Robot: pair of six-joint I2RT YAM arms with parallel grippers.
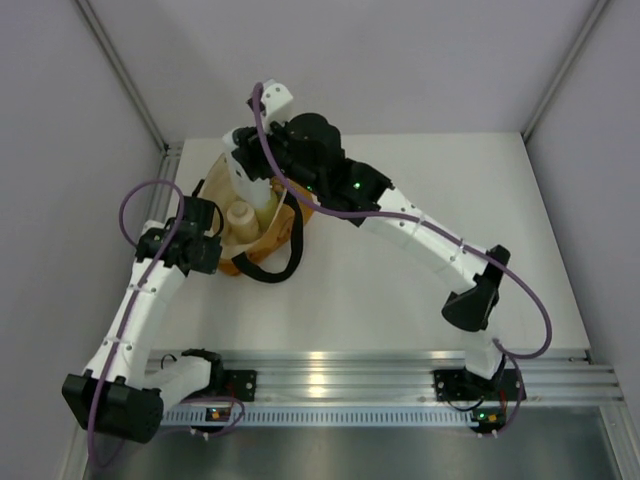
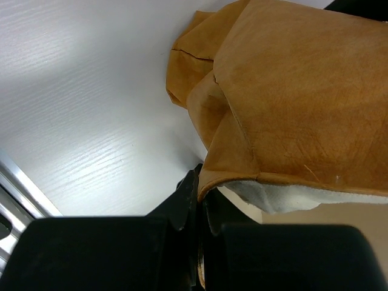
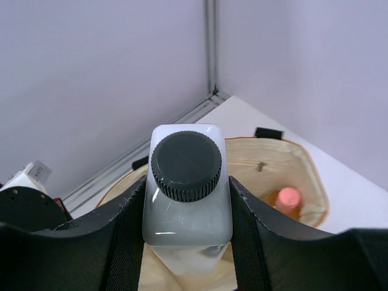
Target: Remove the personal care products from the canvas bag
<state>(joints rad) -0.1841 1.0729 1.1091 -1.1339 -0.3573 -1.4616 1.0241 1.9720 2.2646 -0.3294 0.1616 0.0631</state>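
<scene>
While clenched tight on the rim of the bag, pinched tan cloth and pale lining between the fingers of the left pincer. Saw bare table to the left of that pincer, bag folds above and to its right. Grasped a white bottle with a dark ribbed cap in the right pincer, one finger against each flat side (cap facing the wrist camera). Held it over the open mouth of the bag, pale lining showing below the fingers. Noted a pink-capped bottle beyond and to the right of that pincer, down inside the bag. Spotted a beige bottle from overhead, standing inside the bag between the two pincers.
</scene>
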